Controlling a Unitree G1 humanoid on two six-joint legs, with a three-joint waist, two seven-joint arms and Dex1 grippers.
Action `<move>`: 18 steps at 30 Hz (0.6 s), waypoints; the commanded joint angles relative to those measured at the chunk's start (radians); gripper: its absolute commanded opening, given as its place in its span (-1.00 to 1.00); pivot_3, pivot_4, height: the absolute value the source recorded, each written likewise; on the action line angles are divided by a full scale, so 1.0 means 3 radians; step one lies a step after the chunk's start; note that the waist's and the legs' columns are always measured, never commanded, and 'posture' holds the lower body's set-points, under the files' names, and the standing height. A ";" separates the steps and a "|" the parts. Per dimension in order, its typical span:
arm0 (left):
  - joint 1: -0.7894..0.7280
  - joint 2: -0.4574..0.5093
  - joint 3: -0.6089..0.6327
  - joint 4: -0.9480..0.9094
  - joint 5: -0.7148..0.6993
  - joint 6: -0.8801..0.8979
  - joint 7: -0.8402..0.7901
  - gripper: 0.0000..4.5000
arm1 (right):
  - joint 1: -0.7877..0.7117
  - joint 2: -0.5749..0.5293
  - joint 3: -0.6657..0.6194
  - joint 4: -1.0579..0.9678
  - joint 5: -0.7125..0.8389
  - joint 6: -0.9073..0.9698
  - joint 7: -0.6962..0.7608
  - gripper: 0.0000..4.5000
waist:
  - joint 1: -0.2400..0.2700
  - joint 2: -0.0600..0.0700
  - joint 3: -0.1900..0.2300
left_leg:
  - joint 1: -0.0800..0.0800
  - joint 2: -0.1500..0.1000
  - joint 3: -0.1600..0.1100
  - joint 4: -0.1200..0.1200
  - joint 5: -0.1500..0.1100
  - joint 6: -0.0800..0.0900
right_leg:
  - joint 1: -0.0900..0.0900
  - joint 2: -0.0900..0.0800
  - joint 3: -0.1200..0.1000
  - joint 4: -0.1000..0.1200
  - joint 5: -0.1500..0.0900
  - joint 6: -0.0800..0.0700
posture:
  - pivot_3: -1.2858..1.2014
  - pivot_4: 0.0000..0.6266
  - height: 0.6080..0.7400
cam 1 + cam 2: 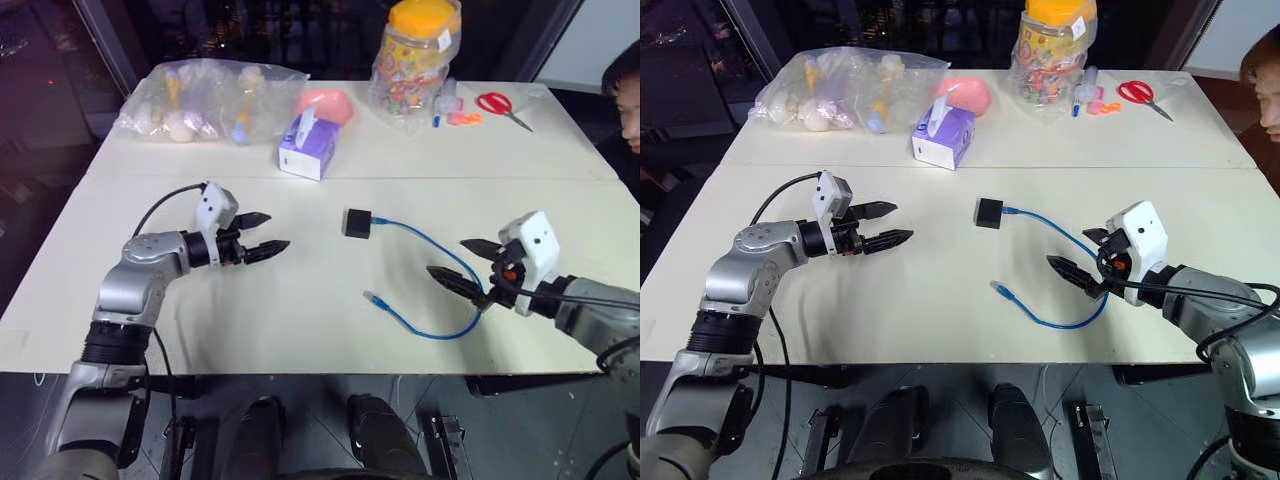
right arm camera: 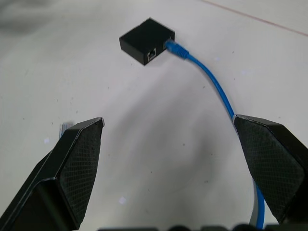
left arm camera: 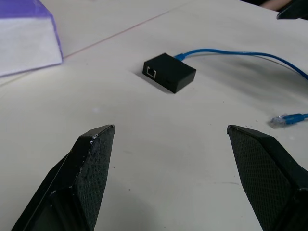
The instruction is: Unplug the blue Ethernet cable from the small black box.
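Both grippers hover wide open, empty; right gripper (image 1: pixel 463 262) straddles the blue Ethernet cable (image 1: pixel 447 257); small black box (image 1: pixel 357 223), cable plugged in, lies between it and left gripper (image 1: pixel 262 235).

Your table (image 1: pixel 300 320): small black box (image 1: pixel 357 222) centre, Ethernet cable (image 1: pixel 440 255) plugged into its right, tissue box (image 1: pixel 308 148) behind.

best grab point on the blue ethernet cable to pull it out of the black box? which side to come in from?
Probably the plugged end of the blue Ethernet cable, right where it enters the small black box. The cord leaves that face and curves toward the right gripper, which is open, so come in from that side and pinch across the cord. The left gripper, also open, faces the box's opposite side and could brace it.
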 commanded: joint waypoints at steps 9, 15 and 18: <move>-0.0131 -0.0168 0.0056 0.0063 0.0035 -0.0101 0.0146 0.72 | -0.0152 0.0234 0.0142 0.0072 -0.0137 -0.0233 -0.0130 1.00 | 0.0007 0.0000 0.0000 | -0.0001 0.0000 -0.0001 0.0000 0.0000 0.0000 | 0.0000 0.0000 0.0000 0.0001 0.0001 0.0002 | 0.03 -0.52 0.98; -0.0079 -0.0158 0.0107 0.0019 0.0021 -0.0080 0.0216 0.72 | -0.0230 0.0311 0.0141 0.0106 -0.0150 -0.0246 -0.0183 1.00 | 0.0003 0.0000 0.0000 | -0.0001 0.0000 -0.0001 0.0001 0.0000 0.0000 | 0.0000 0.0000 0.0000 0.0002 0.0001 0.0002 | 0.03 -0.52 0.98; -0.0068 -0.0152 0.0123 0.0022 0.0015 -0.0074 0.0238 0.72 | -0.0243 0.0312 0.0134 0.0125 -0.0157 -0.0245 -0.0193 1.00 | 0.0003 0.0000 0.0000 | 0.0000 0.0000 -0.0001 0.0001 0.0000 0.0000 | 0.0000 0.0000 0.0000 0.0003 0.0001 0.0002 | 0.03 -0.52 0.98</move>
